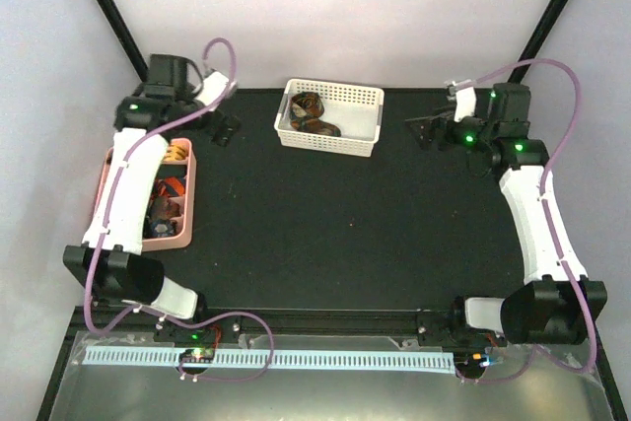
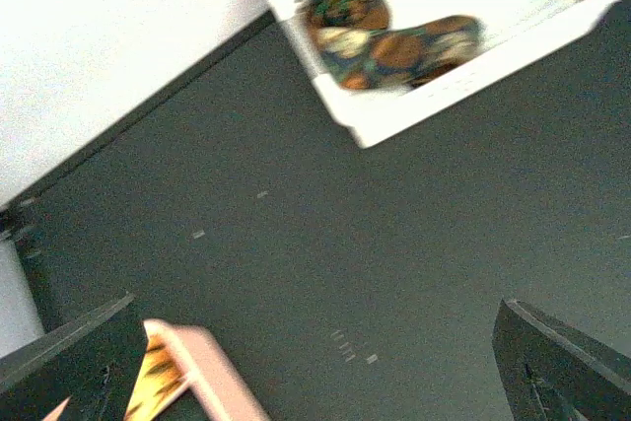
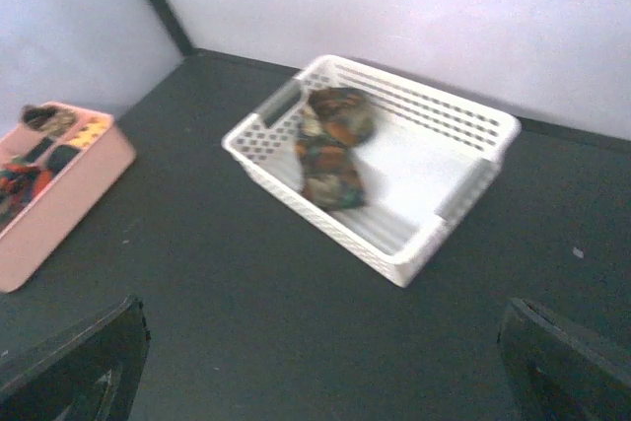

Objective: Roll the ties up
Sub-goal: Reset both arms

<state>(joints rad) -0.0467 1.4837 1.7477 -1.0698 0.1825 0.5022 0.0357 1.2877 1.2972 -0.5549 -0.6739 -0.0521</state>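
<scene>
Pincers wide and empty: left pincer (image 2: pixel 315 367), right pincer (image 3: pixel 320 362), both well apart from ties (image 3: pixel 330 150).

We find the black tabletop (image 1: pixel 335 234) open across its middle and near side. The white basket (image 1: pixel 327 143) stands at the far centre; its walls bar side entry, and ties (image 1: pixel 311 113) fill its left half. The pink tray (image 1: pixel 190 199) sits at left, the left arm (image 1: pixel 123 184) overhanging its outer side.
</scene>
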